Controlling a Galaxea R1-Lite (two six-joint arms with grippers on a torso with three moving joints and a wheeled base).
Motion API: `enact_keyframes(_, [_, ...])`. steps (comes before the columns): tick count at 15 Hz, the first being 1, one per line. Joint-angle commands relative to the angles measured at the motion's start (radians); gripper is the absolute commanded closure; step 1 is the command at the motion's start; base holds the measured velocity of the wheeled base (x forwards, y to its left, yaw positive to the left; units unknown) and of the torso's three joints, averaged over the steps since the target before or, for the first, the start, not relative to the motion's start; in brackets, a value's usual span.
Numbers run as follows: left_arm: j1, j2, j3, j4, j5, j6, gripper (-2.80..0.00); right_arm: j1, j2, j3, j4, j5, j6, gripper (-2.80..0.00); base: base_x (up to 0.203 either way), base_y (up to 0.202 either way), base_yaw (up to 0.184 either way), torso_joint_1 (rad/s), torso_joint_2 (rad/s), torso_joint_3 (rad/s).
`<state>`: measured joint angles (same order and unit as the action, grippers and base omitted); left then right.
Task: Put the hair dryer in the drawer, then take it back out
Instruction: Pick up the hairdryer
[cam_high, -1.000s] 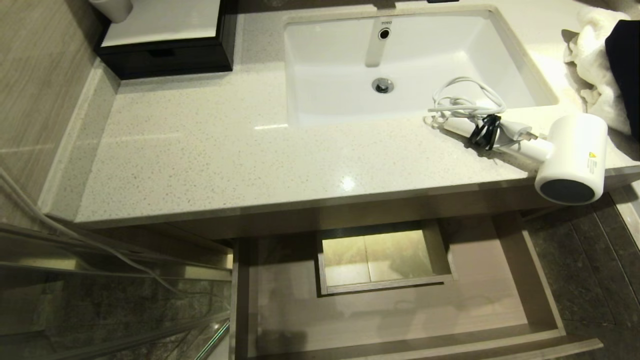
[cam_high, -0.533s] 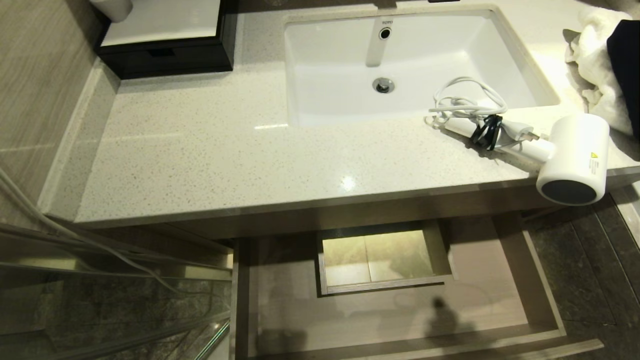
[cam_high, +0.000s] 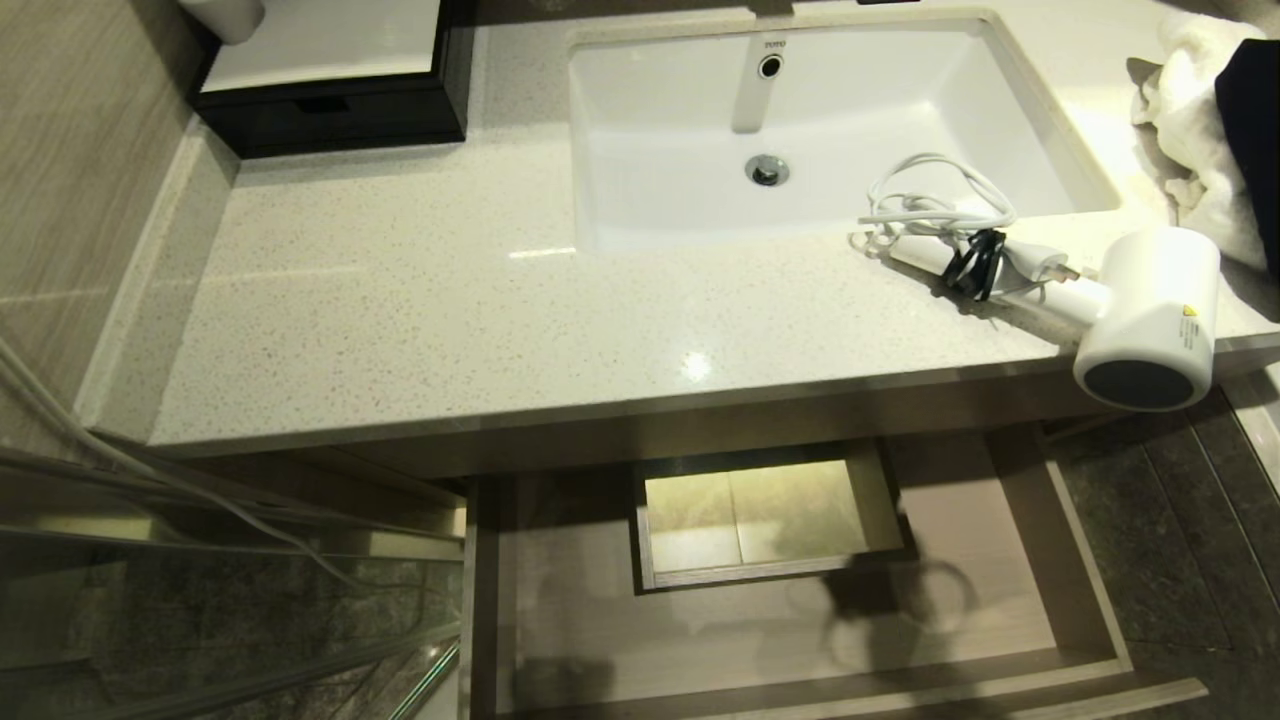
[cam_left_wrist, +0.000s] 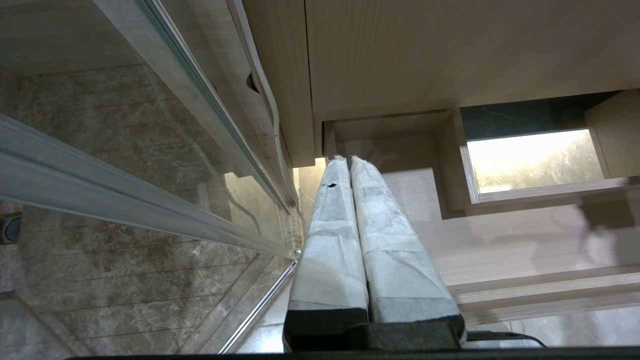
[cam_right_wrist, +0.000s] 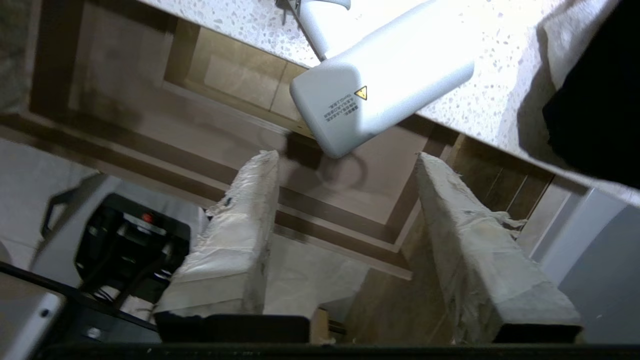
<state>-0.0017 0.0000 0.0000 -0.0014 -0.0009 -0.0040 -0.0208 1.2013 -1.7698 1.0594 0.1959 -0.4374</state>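
Observation:
The white hair dryer (cam_high: 1150, 300) lies on the speckled counter at the right. Its dark-ended barrel overhangs the front edge, and its bundled white cord (cam_high: 935, 210) lies toward the sink. Below the counter the light-wood drawer (cam_high: 760, 625) stands pulled out, nothing in it, with a boxed cut-out at its middle back. Neither gripper shows in the head view. In the right wrist view my right gripper (cam_right_wrist: 347, 156) is open and empty, just short of the hair dryer (cam_right_wrist: 380, 75), over the drawer (cam_right_wrist: 380, 192). My left gripper (cam_left_wrist: 345, 160) is shut, parked low beside the drawer (cam_left_wrist: 505, 240).
A white sink (cam_high: 800, 120) is set in the counter's back. A white towel (cam_high: 1190, 140) lies at the far right and a black tray box (cam_high: 330, 110) at the back left. A glass shower panel (cam_high: 200, 620) stands left of the drawer, dark floor tile (cam_high: 1180, 540) right of it.
A dark shadow has appeared and spread over the right part of the drawer floor. The hair dryer and the drawer have not moved.

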Motion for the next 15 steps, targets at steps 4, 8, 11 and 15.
enact_keyframes(4, [0.000, 0.000, 0.000, 0.000, -0.001, -0.001, 0.00, -0.088, 0.166, -0.036, -0.002, 0.145, -0.208, -2.80, 0.000, 0.000, 0.000, 0.000, 0.00, 0.000])
enact_keyframes(8, [0.000, 0.000, 0.000, 0.000, -0.001, -0.001, 0.00, -0.103, 0.242, -0.103, 0.091, 0.204, -0.324, -2.80, 0.000, 0.000, 0.000, 0.000, 0.00, 0.000])
enact_keyframes(11, [0.000, 0.000, 0.002, 0.000, 0.000, -0.001, 0.00, -0.095, 0.297, -0.129, 0.093, 0.209, -0.366, -2.80, 0.000, 0.000, 0.000, 0.000, 0.00, 0.000])
enact_keyframes(15, [0.000, 0.000, 0.000, 0.000, -0.001, -0.001, 0.00, -0.080, 0.336, -0.129, 0.096, 0.251, -0.501, -2.80, 0.000, 0.000, 0.000, 0.000, 0.00, 0.000])
